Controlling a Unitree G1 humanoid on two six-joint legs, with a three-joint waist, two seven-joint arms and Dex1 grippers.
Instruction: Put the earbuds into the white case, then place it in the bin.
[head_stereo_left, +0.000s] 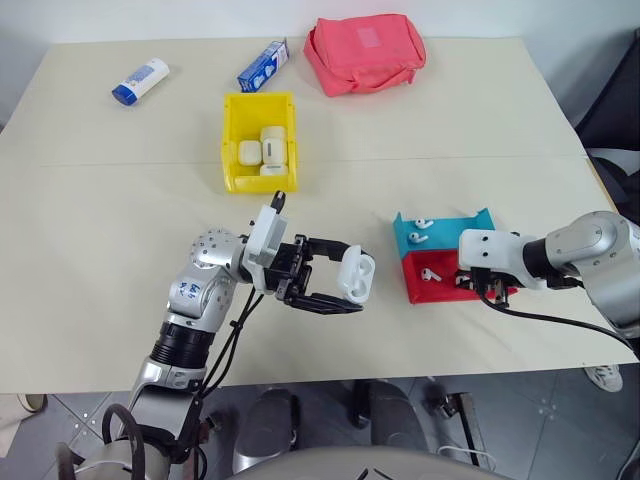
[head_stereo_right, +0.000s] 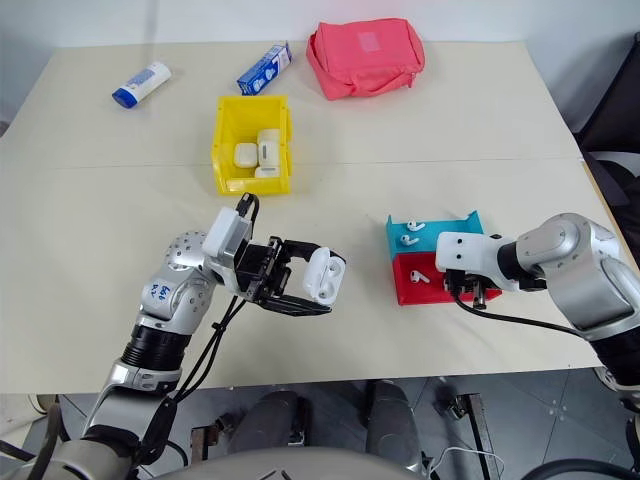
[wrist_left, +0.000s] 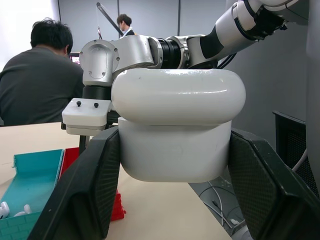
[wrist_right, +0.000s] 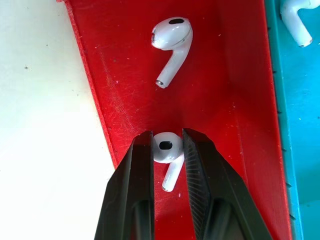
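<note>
With the left hand (head_stereo_left: 345, 290) clamping the white case (head_stereo_left: 356, 277), the right hand (wrist_right: 167, 152) pinched an earbud (wrist_right: 166, 150) that could slip sideways when lifted.

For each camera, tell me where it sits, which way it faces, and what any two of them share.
Left and right eye views: on the head, looking forward and down at the table; both arms show.
Left wrist view: on the left wrist, along the left hand shut on the white case; the right arm shows behind.
Right wrist view: on the right wrist, down into the red tray, right hand pinching an earbud.
Shared: red tray, teal tray.
</note>
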